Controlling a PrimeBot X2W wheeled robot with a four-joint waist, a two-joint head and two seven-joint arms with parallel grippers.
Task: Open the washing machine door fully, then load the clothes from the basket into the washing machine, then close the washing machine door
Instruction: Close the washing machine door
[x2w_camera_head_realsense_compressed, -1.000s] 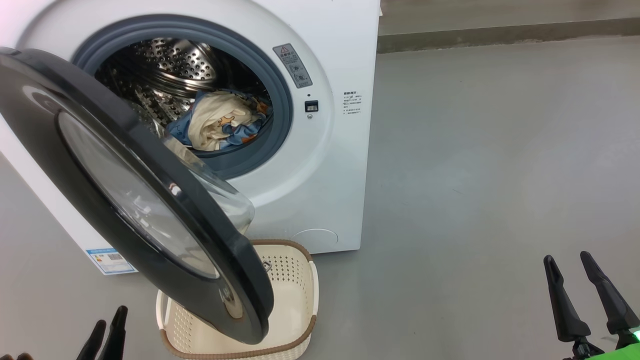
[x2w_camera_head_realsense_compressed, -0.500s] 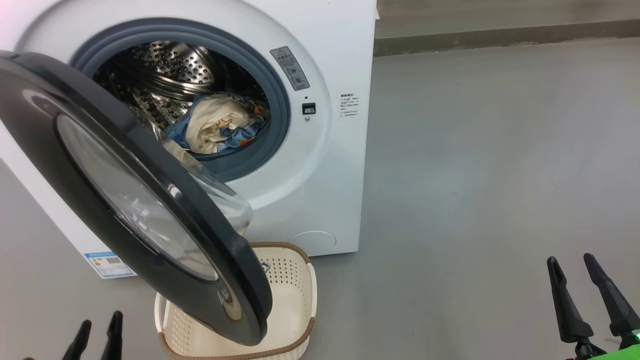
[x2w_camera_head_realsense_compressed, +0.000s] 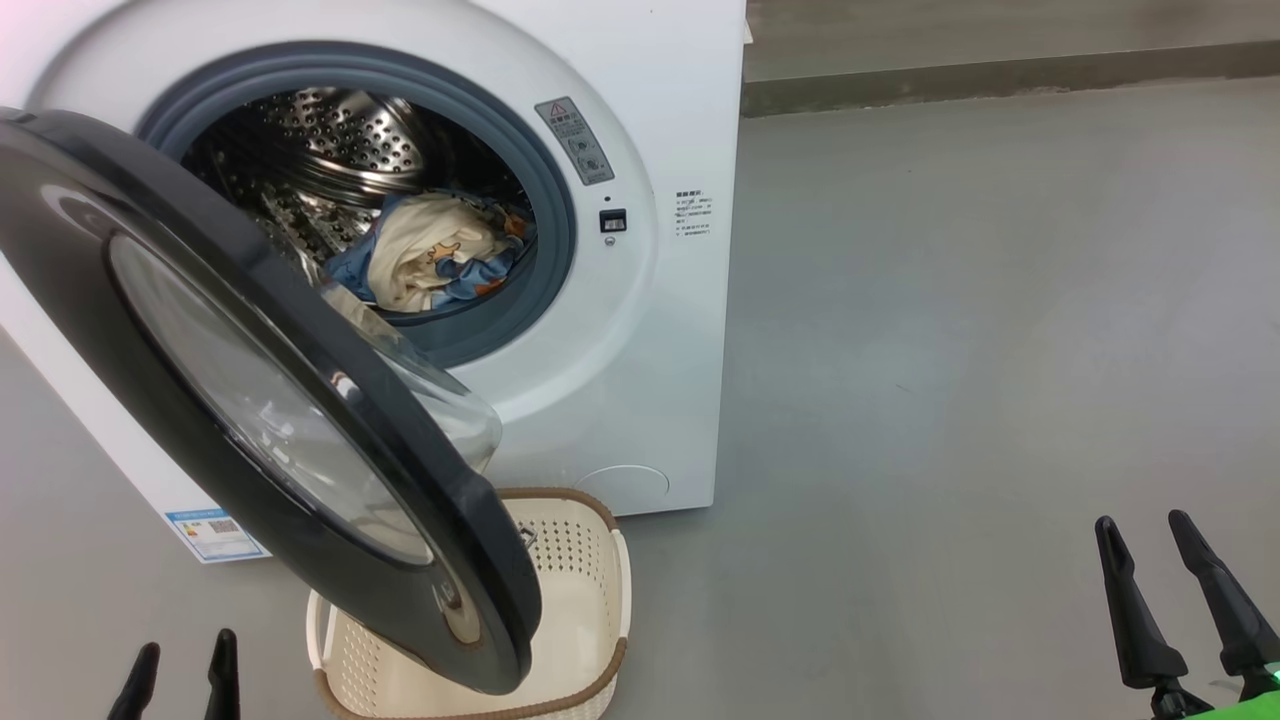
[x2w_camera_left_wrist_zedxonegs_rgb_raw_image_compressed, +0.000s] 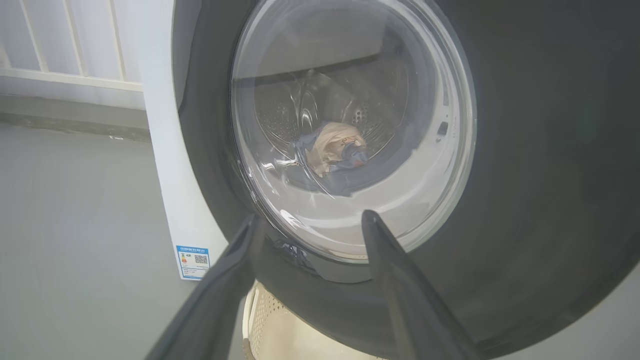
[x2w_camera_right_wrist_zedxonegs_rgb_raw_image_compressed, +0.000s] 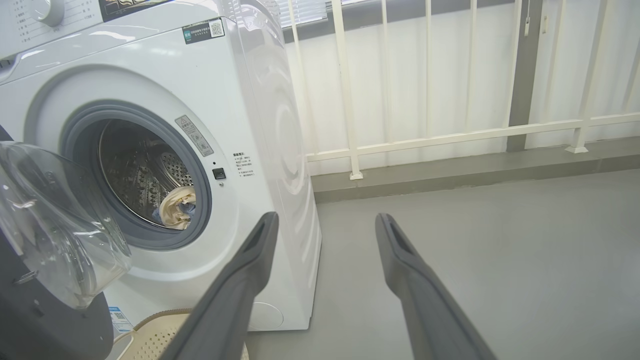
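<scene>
The white washing machine (x2w_camera_head_realsense_compressed: 660, 120) fills the upper left of the head view, its black round door (x2w_camera_head_realsense_compressed: 180, 250) swung partly open over the cream basket (x2w_camera_head_realsense_compressed: 580, 590). The clothes (x2w_camera_head_realsense_compressed: 430, 255), cream and blue cloth, lie inside the steel drum (x2w_camera_head_realsense_compressed: 340, 140). No cloth shows in the part of the basket I can see. My left gripper (x2w_camera_head_realsense_compressed: 180, 672) is open at the bottom left, short of the door's outer face (x2w_camera_left_wrist_zedxonegs_rgb_raw_image_compressed: 525, 150). My right gripper (x2w_camera_head_realsense_compressed: 1140, 522) is open at the lower right over bare floor, far from the machine (x2w_camera_right_wrist_zedxonegs_rgb_raw_image_compressed: 250, 125).
Grey floor (x2w_camera_head_realsense_compressed: 950, 350) stretches to the right of the machine. A low kerb (x2w_camera_head_realsense_compressed: 1000, 70) and white railing (x2w_camera_right_wrist_zedxonegs_rgb_raw_image_compressed: 450, 135) run along the back. A blue label (x2w_camera_head_realsense_compressed: 205, 530) sits low on the machine's front.
The left gripper has dropped lower in the head view, away from the door. The whole head view has shifted slightly, so the camera moved. Door and clothes stay as they were.
</scene>
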